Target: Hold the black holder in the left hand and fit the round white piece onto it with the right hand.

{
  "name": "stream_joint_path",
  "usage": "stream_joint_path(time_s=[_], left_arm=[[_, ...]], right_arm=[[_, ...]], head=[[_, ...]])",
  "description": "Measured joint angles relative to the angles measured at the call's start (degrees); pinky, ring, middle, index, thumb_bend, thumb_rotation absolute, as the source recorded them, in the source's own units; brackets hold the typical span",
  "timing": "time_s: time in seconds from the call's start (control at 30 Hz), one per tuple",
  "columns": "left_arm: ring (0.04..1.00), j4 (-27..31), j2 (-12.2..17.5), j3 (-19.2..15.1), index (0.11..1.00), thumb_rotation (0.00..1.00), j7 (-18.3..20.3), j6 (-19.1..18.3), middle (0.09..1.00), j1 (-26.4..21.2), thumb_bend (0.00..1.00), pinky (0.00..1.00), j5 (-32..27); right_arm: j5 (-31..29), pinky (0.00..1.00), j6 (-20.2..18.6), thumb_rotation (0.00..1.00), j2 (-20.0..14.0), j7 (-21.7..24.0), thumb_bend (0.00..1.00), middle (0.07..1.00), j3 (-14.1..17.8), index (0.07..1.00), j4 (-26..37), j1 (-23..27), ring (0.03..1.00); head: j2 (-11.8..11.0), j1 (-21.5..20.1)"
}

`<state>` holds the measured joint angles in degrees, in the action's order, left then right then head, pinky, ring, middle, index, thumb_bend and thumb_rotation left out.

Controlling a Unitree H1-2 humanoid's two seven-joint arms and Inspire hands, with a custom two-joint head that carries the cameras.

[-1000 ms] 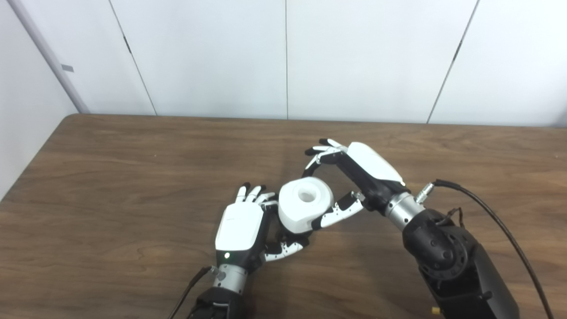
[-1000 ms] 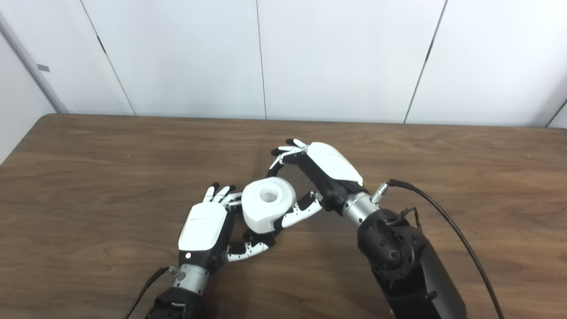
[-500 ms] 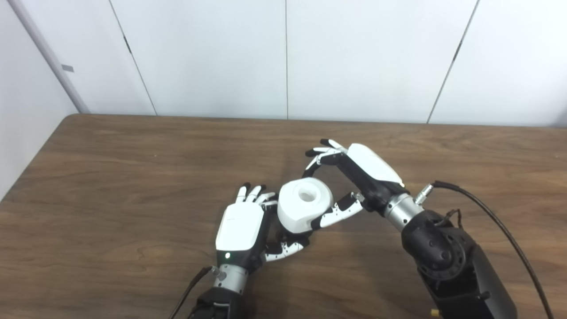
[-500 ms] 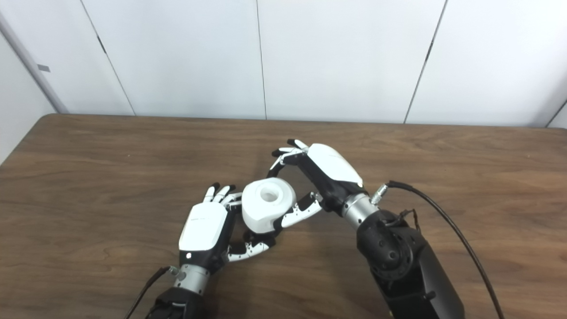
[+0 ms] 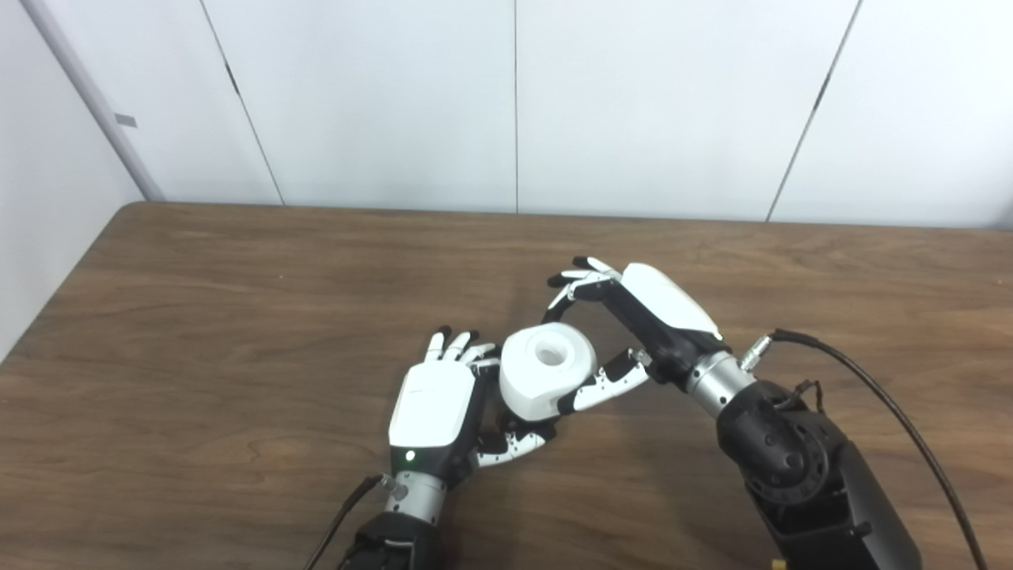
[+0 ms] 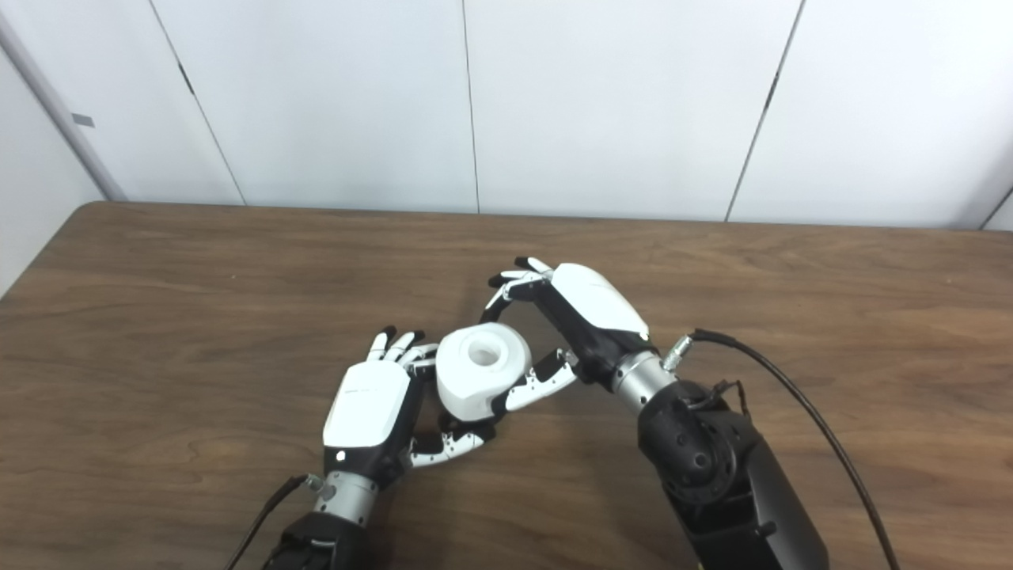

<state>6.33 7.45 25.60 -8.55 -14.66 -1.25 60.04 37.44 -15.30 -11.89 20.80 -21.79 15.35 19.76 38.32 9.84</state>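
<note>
round white piece (image 5: 548, 378) sits between both hands above the counter (image 5: 237, 317). right hand (image 5: 641, 317) fingers wrap it w/ thumb under. left hand (image 5: 434, 404) curls beside it; black holder hidden, grip can't tell. risk: misaligned push, piece slips.

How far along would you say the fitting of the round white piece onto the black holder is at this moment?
Both parts appear picked up: the right hand grips the round white piece, and the left hand is curled right under it. The black holder is mostly hidden between them, so whether it is seated cannot be told. Likely the fitting is under way; releasing the piece remains.
</note>
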Motion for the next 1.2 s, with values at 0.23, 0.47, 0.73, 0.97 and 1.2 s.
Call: stream_joint_path(time_s=[0.23, 0.47, 0.73, 0.97, 1.2], left_arm=[[0.911, 0.00, 0.00, 0.01, 0.484, 0.05, 0.00, -0.03, 0.795, 0.00, 0.52, 1.00, 0.00], [0.913, 0.00, -0.03, 0.04, 0.484, 0.05, 0.00, -0.11, 0.796, -0.03, 0.52, 1.00, -0.01], [0.913, 0.00, 0.00, 0.23, 0.484, 0.05, 0.00, -0.19, 0.795, -0.09, 0.52, 1.00, 0.01], [0.915, 0.00, 0.01, 0.26, 0.484, 0.05, 0.00, -0.19, 0.797, -0.09, 0.52, 1.00, 0.00], [0.913, 0.00, 0.06, 0.27, 0.484, 0.05, 0.01, -0.19, 0.795, -0.09, 0.52, 1.00, 0.00]], right_arm=[[0.06, 0.90, -0.07, 0.14, 0.03, -0.06, 0.52, 0.848, 0.02, 0.486, 0.01, -0.04, 0.961], [0.59, 0.93, -0.14, 0.31, -0.28, 0.71, 0.91, 0.872, -0.03, 0.635, 0.08, 0.21, 0.978], [1.90, 1.00, -1.85, 0.42, -1.68, 4.90, 1.00, 0.953, -0.66, 0.820, 0.06, 0.28, 1.000], [1.94, 1.00, -2.79, 0.44, -1.79, 6.75, 1.00, 0.986, -0.57, 0.964, 0.12, 0.28, 1.000], [1.97, 1.00, -4.30, 0.44, -2.51, 8.26, 1.00, 0.994, 0.08, 1.000, 0.89, 0.27, 1.000]], head=[[0.18, -0.26], [0.00, -0.44], [0.00, -0.70], [0.00, -1.14], [0.00, -1.49]])
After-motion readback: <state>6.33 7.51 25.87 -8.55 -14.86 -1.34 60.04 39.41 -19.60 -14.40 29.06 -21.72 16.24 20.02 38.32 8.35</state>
